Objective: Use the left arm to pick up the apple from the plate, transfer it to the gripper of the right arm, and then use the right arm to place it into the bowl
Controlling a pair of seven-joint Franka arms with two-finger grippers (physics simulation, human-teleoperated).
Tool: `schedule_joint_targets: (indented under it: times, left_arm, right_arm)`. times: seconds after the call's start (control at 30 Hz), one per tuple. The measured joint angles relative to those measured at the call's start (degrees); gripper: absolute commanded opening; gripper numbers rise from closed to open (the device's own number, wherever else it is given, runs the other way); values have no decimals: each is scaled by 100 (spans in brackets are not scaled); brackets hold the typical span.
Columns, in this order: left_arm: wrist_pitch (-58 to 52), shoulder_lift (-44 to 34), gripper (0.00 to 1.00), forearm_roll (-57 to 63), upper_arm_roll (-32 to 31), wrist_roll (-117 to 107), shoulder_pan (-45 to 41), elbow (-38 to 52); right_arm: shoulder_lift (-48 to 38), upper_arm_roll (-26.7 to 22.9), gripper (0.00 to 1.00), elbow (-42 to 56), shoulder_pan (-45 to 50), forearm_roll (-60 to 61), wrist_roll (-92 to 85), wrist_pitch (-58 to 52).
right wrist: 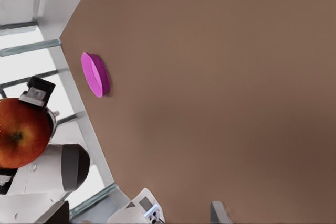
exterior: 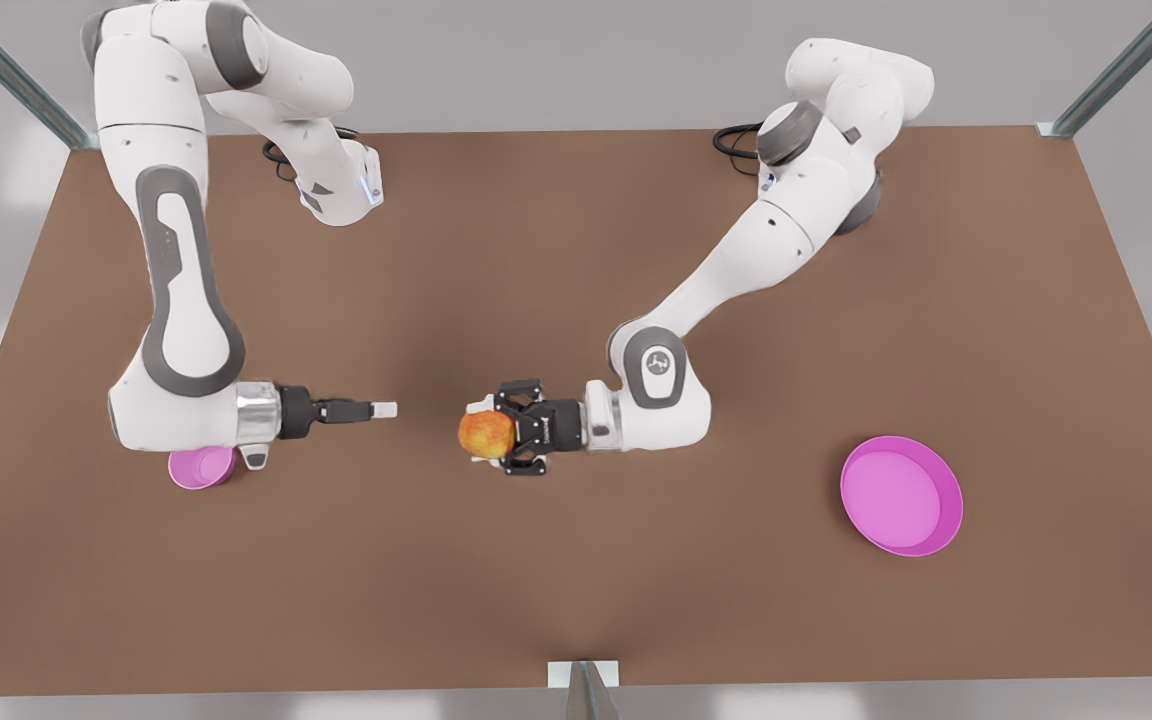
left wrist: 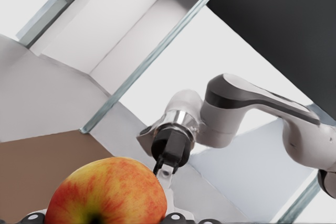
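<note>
Gripped the apple (exterior: 487, 433) with the left gripper (exterior: 484, 434), fingers closed on it from two sides, near the middle of the table (exterior: 576, 250). Held it above the brown surface, apart from both dishes. Reached in with this arm from the far right corner of the front view, with the wrist lying low and level.

Pointed the right gripper (exterior: 386, 409) straight at the apple from the front view's left, at about the same height, with a clear gap between its tips and the fruit. Kept its fingers apart, as seen in the right wrist view, where the two tips stood separated at the edge. Not touching anything.

Found the bowl (exterior: 198, 468) on the table on the front view's left, partly hidden under the right arm's wrist. Found the plate (exterior: 896, 495) on the front view's right, near the front edge, well apart from the apple and with nothing on it.

Saw the apple (left wrist: 107, 192) close up in the left wrist view, and the right gripper (left wrist: 167, 169) just beyond it.
</note>
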Motion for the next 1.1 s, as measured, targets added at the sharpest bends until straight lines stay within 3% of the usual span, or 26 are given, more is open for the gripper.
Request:
schedule_joint_targets:
  times: [0.47, 1.1]
  left_arm:
    - [356, 252, 75, -431, -9, 3218, -128, 60]
    - [379, 386, 75, -533, 0, 5124, -133, 56]
  right_arm:
    - [724, 514, 100, -80, 264, 2454, -1791, 941]
    - [689, 776, 100, -342, 214, 2836, -3312, 856]
